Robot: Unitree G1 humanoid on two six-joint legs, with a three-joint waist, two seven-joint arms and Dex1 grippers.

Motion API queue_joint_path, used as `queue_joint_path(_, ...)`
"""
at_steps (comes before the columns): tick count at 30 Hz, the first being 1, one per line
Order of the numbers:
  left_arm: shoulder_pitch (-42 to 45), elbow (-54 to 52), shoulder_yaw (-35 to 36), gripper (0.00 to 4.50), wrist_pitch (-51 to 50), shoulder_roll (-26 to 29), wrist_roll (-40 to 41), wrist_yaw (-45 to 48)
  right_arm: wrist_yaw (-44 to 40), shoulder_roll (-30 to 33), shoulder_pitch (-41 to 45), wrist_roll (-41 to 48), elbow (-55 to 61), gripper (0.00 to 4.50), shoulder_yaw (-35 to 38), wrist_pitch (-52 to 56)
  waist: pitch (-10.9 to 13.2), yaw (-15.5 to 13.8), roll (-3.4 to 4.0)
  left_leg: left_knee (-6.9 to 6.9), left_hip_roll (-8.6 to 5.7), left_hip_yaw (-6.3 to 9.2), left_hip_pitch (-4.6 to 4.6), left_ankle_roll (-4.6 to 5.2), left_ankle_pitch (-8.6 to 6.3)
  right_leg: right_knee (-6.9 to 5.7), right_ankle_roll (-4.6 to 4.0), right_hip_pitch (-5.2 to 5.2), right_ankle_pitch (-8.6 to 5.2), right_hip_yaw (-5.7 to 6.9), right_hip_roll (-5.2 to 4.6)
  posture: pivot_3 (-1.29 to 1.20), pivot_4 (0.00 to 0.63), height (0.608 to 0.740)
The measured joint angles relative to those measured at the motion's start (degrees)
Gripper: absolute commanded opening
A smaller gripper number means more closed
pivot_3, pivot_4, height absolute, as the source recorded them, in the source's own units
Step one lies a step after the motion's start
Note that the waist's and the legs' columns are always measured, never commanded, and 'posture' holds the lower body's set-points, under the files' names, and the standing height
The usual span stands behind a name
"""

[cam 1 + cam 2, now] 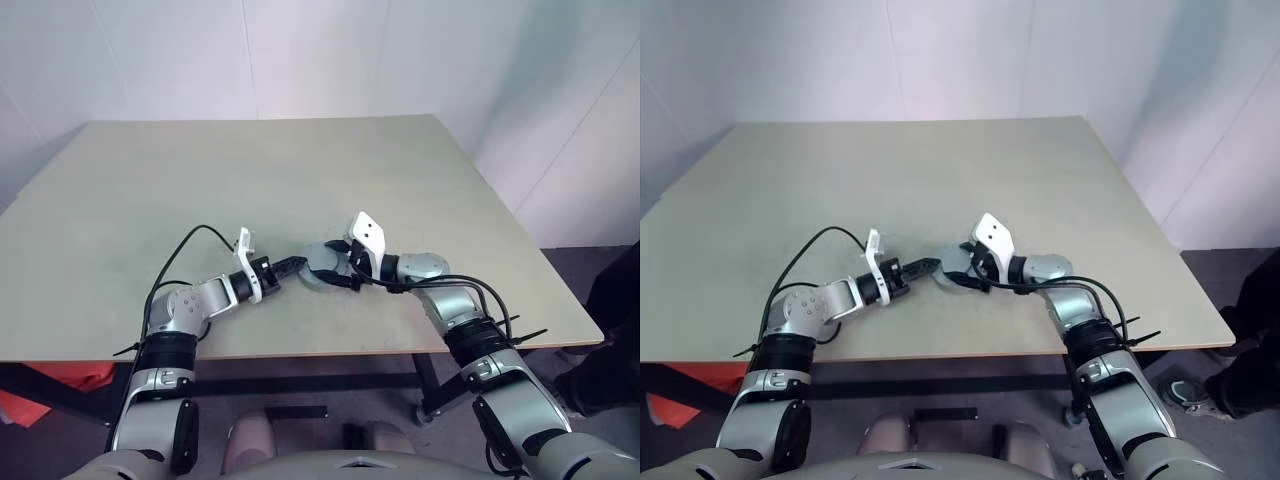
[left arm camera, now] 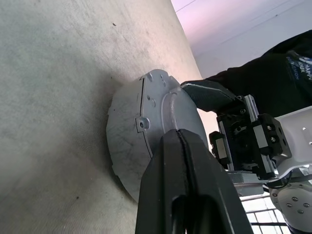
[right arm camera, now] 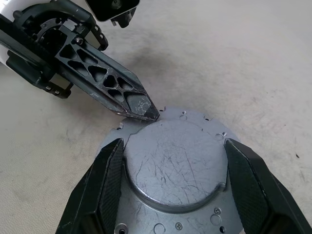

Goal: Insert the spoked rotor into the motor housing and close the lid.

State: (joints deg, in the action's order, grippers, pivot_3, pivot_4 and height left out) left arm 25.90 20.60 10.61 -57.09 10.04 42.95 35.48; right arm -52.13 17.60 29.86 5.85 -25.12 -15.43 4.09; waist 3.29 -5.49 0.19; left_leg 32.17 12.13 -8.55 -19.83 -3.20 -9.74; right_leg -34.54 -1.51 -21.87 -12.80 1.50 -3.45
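The lid [image 3: 175,161], a silvery round disc with a raised centre and small screw holes, sits low over the table near its front edge. My right gripper [image 3: 175,187] has a finger [image 3: 109,180] on each side of the raised centre and is shut on it. My left gripper [image 1: 298,264] is shut, and its pointed tip [image 3: 146,111] touches the disc's rim [image 2: 131,122] on the side away from the right gripper. The spoked rotor and the motor housing are hidden; I cannot tell what lies under the disc.
The pale table [image 1: 300,170] stretches bare behind and to both sides of the grippers. Its front edge runs just below the arms. An orange object [image 1: 40,385] lies under the table at the left. A person in dark clothes [image 1: 615,330] stands at the right.
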Motion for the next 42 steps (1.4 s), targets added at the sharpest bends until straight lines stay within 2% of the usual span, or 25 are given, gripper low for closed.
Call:
queue_joint_path(4, 0.48, 0.54, -0.03, 0.03, 0.08, -0.11, -0.82, -0.15, 0.54, -0.03, 0.11, -0.14, -0.01, 3.15, 0.11, 0.57, 0.02, 0.03, 0.01, -0.05, -0.27, 0.03, 0.14, 0.12, -0.08, 0.29, 0.12, 0.13, -0.07, 0.2, -0.37, 0.0, 0.0, 0.74)
queue_joint_path(6, 0.53, 0.61, -0.11, 0.0, 0.09, -0.33, -1.23, -0.12, 0.41, -0.05, 0.17, 0.0, 0.19, 3.9, 0.47, 1.95, 0.03, 0.11, 0.15, -0.28, -0.26, 0.08, 0.27, 0.21, -0.13, 1.06, 0.14, 0.2, -0.07, 0.66, -0.55, 0.0, 0.0, 0.74)
queue_joint_path(8, 0.72, 0.63, -0.59, 0.0, 0.11, -0.39, -1.43, -0.05, 0.45, 0.07, 0.15, 0.06, 0.43, 4.47, 0.89, 3.62, 0.05, 0.18, 0.2, -0.61, -0.25, 0.09, 0.43, 0.28, -0.17, 1.9, 0.14, 0.76, -0.07, 1.54, -0.98, 0.0, 0.0, 0.74)
queue_joint_path(9, 0.76, 0.62, -0.64, 0.0, 0.11, -0.35, -1.45, 0.04, 0.5, 0.17, 0.02, 0.06, 1.12, 4.47, 1.07, 4.35, 0.05, 0.19, 0.16, -0.66, -0.29, 0.1, 0.45, 0.32, -0.2, 2.07, 0.14, 1.01, -0.07, 1.74, -1.2, 0.0, 0.0, 0.74)
queue_joint_path(13, 0.92, 0.63, -0.89, 0.0, 0.11, -0.4, -1.45, 0.55, -0.48, 0.53, -1.59, 0.64, 5.31, 4.47, 1.27, 7.15, 0.06, 0.14, 0.11, -0.77, -0.41, -0.02, 0.39, 0.41, -0.24, 2.07, 0.15, 0.93, -0.07, 1.71, -1.66, 0.0, 0.0, 0.74)
queue_joint_path(18, 1.27, 0.63, -0.99, 0.0, 0.16, -0.46, -1.38, 1.26, -1.59, 0.56, -2.06, 5.94, 14.58, 4.47, 3.8, 15.03, 0.04, -0.19, 0.1, -0.82, -0.39, -0.17, 0.07, 0.51, -0.18, 1.51, 0.4, 0.73, 0.19, 1.57, -1.66, 0.0, 0.0, 0.74)
queue_joint_path(20, 1.37, 0.73, -0.98, 0.0, 0.22, -0.43, -1.38, 1.26, -1.55, 0.75, -1.91, 8.16, 18.22, 4.47, 5.47, 17.64, 0.01, -0.34, 0.08, -0.83, -0.33, -0.18, 0.09, 0.51, -0.17, 1.0, 0.05, 0.73, 0.4, 1.57, -1.65, 0.0, 0.0, 0.74)
queue_joint_path(23, 1.82, 1.11, -0.89, 0.0, 0.43, -0.35, -1.41, 1.27, -0.07, 0.6, -1.89, 12.73, 22.16, 4.47, 8.83, 23.59, -0.06, -0.67, 0.21, -0.98, -0.3, -0.18, -0.18, 0.52, -0.18, 0.86, 0.13, 0.53, 0.07, 1.59, -1.46, 0.0, 0.0, 0.74)
queue_joint_path(30, 2.44, 2.04, -0.92, 0.0, 0.69, -0.5, -1.47, 1.62, 6.02, 0.63, -0.89, 20.0, 24.86, 4.47, 15.91, 36.19, -0.08, -0.77, 0.24, -0.95, -0.35, -0.19, -0.33, 0.5, -0.29, 0.9, 0.16, 0.51, 0.01, 1.6, -1.55, 0.0, 0.0, 0.74)
queue_joint_path(35, 2.47, 2.13, -1.38, 0.0, 0.63, -1.19, -1.43, 3.33, 7.33, 3.92, -3.94, 22.59, 27.89, 4.47, 17.45, 41.77, -0.06, -1.39, 0.24, -0.9, -0.34, -0.18, -0.25, 0.43, -0.26, 0.9, 0.27, 0.59, -0.05, 1.57, -1.62, 0.0, 0.0, 0.74)
queue_joint_path(42, 2.46, 1.31, -3.43, 0.0, 0.61, -0.89, -1.82, 4.76, 8.91, 7.01, -6.67, 32.03, 32.9, 4.47, 23.06, 54.57, -0.07, -1.69, 0.27, -0.89, -0.33, -0.17, -0.14, 0.32, -0.18, 0.83, 0.28, 0.67, -0.05, 1.57, -1.61, 0.0, 0.0, 0.74)
